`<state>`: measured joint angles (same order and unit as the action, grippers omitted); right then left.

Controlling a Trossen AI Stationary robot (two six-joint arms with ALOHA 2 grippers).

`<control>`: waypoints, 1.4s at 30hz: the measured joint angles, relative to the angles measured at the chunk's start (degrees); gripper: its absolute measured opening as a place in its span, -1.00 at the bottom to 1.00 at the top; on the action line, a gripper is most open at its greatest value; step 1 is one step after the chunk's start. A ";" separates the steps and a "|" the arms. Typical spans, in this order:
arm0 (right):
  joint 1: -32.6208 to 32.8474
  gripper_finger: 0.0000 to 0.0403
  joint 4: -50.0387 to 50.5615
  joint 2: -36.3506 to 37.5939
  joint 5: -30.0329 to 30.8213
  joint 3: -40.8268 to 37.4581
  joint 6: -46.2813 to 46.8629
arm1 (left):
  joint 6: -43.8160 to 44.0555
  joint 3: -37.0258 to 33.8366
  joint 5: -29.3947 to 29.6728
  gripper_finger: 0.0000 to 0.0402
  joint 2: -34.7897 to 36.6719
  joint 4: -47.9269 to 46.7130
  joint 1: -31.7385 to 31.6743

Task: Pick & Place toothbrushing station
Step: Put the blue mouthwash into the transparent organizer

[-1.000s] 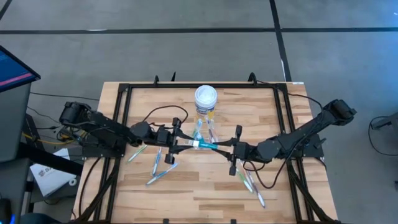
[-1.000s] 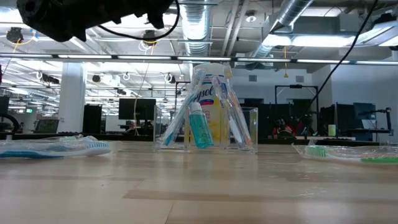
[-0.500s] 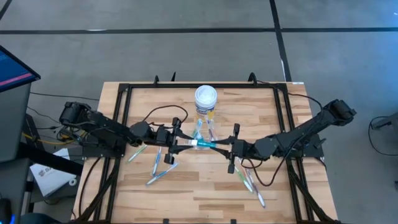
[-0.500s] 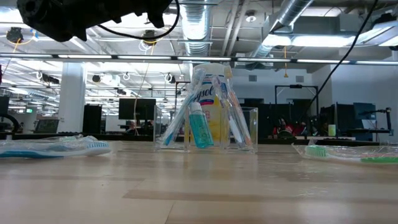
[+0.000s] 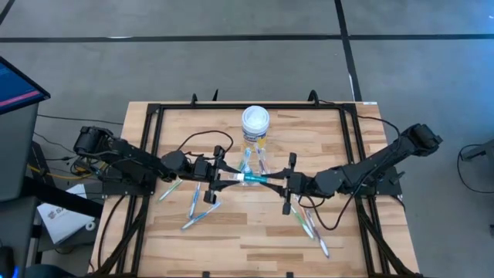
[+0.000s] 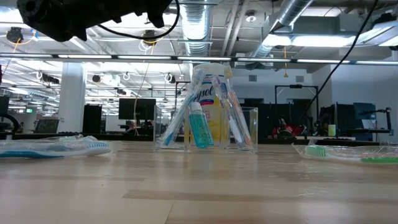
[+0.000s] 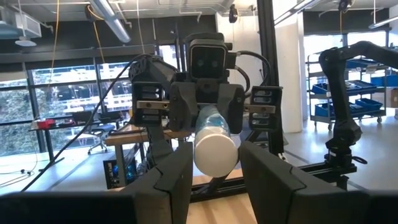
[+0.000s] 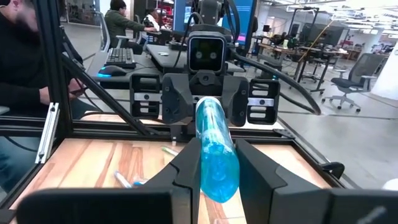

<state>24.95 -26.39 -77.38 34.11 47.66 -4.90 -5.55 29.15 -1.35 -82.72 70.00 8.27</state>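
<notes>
- Loose toothbrushes, left group (image 5: 199, 202): several lie flat on the table (image 5: 247, 239) under and beside the left arm. One wrapped blue-white brush (image 6: 56, 147) shows at the left of the low view. Judged not yet placed.
- Left claw (image 5: 219, 181): raised over the table's middle, fingers (image 7: 177, 177) part open at the white-capped end of the teal tube (image 5: 253, 179). The cap (image 7: 215, 152) faces its wrist camera.
- Teal tube: held level in the air between the two claws, just in front of the cup, gripped only by the right claw. Judged to be mid-handover, though whether that is what is meant cannot be told.
- Clear plastic cup (image 6: 208, 127): upright near the table's far middle. It already holds a second teal tube (image 6: 200, 126) and a few leaning toothbrushes (image 6: 229, 112). The station is partly filled.
- Yellow jar with white lid (image 5: 255, 123): stands just behind the cup. Blue script reads through the cup as part of a word, apparently "…ysol"; the first letter is hidden.
- Right claw (image 5: 287, 184): facing the left one, fingers (image 8: 186, 163) pinching the tube's blue body (image 8: 214, 146) from both sides.
- Loose toothbrushes, right group (image 5: 311, 226): some lie under the right arm toward the near right. A green-bristled wrapped brush (image 6: 348, 152) shows at the right of the low view. Left to do.
- Other writing: none legible on tubes or brushes.
</notes>
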 joint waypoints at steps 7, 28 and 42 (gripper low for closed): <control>-0.65 -0.67 0.22 0.00 -1.48 0.00 0.43 | 0.02 0.42 0.01 -0.37 -0.69 -0.14 0.00; -0.98 -0.67 2.12 0.13 -2.08 0.22 1.85 | -0.10 3.43 -1.57 -0.69 -4.92 -1.12 -0.07; -1.09 -0.67 3.65 -0.07 -2.77 -0.07 1.94 | 0.21 3.49 -2.13 -0.19 -4.76 -0.39 0.02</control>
<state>23.86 -22.74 -77.45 31.34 47.59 -2.96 -5.34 32.64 -3.49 -87.48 69.60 8.29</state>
